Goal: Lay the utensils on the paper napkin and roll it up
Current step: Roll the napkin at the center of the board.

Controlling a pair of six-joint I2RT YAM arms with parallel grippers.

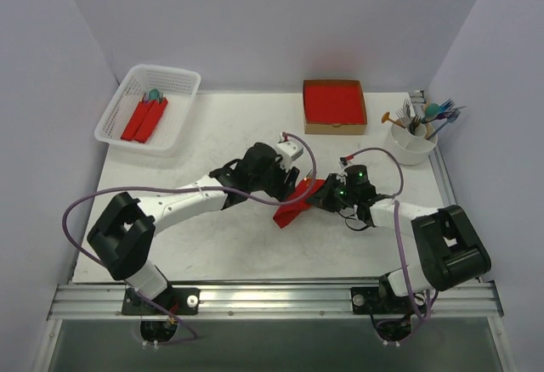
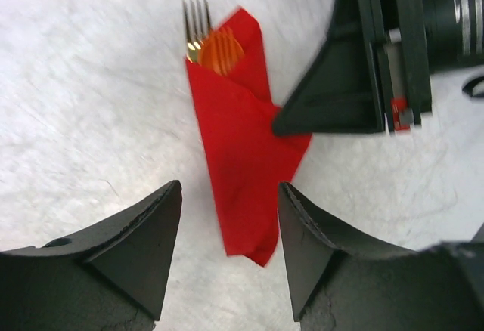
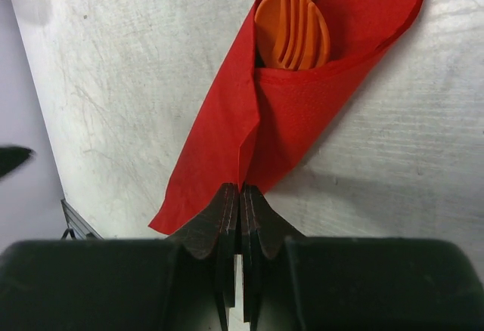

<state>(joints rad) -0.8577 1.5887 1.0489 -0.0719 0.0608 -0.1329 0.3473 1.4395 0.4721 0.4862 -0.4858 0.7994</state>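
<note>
In the middle of your frame, the paper napkin [image 1: 291, 211] lies as a folded red strip on the white table [image 1: 212, 245]. The left gripper [image 1: 287, 189] is over its upper-left side and the right gripper [image 1: 323, 195] is at its right end, the two nearly meeting. At upper left you have a white basket [image 1: 109, 121] holding red rolls [image 1: 144, 120], at top centre a cardboard box [image 1: 334, 125] of red sheets, and at upper right a white cup [image 1: 410, 147] bristling with utensils [image 1: 433, 113].
</note>
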